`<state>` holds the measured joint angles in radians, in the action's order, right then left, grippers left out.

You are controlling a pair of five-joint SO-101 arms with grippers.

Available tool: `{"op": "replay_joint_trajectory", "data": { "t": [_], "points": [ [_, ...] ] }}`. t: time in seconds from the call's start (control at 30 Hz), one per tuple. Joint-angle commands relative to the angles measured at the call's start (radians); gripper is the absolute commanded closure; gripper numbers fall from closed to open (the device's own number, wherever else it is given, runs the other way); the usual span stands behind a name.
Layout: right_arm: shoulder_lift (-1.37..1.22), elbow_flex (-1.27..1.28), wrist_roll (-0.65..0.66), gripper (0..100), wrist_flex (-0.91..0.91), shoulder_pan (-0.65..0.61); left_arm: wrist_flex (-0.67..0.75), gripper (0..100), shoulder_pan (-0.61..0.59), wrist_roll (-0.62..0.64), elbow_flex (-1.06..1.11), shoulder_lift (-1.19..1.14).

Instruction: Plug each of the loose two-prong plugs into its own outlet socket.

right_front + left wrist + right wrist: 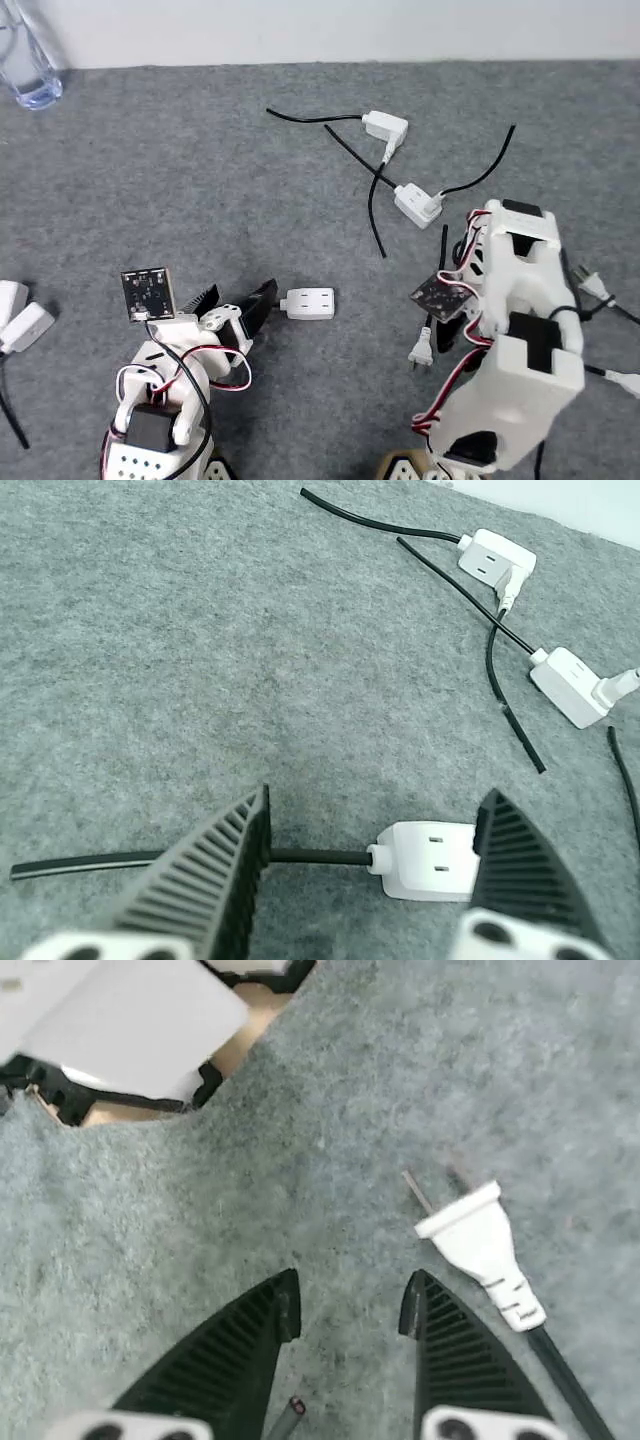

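Left tool (378, 802) is hanging wide open and empty, low over the grey felt bench (150, 630). White plastic two-slot outlet socket (425, 858) is lying between its jaws but hugging one of them, with its thin black cord (200, 858) running across the gap. Right tool (350, 1290) is gaping roughly halfway and holding nothing. White plastic two-prong plug (480, 1245) is lying flat just beside one jaw, outside the gap, prongs pointing away from the wrist.

Risks, as judged:
- **Left tool:** closing from here is likely pinching the cord or clipping the socket's corner, so the socket is twisting or skidding on the felt.
- **Right tool:** closing here is grabbing air, or a descending jaw is landing on the plug and flicking it away.
- **Grip point:** a grip near the plug's cord end is letting the prongs droop and miss the slots.
- **Insertion:** if the socket is not being pinned firmly, the insertion push is just shoving it along.

Farther white socket (385, 127) and its white neighbour (417, 203) are looking already occupied, though that is hard to confirm.
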<state>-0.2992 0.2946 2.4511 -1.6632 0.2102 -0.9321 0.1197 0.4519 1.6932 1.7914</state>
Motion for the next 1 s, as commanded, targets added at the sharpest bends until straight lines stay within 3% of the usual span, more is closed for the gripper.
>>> {"op": "replay_joint_trajectory", "data": {
  "t": [0.0, 0.43, 0.97],
  "points": [
    [0.002, -0.038, -0.029, 82.6, -0.001, -0.007, -0.005, 69, 0.003, 0.000, -0.008, 0.003],
    [-0.018, -0.008, -0.279, 82.6, -0.084, -0.252, -0.006, 69, 0.003, 0.000, -0.008, 0.003],
    [-0.021, -0.005, -0.496, 82.6, -0.008, -0.401, -0.023, 69, 0.003, 0.000, -0.008, 0.006]
  ]
}}
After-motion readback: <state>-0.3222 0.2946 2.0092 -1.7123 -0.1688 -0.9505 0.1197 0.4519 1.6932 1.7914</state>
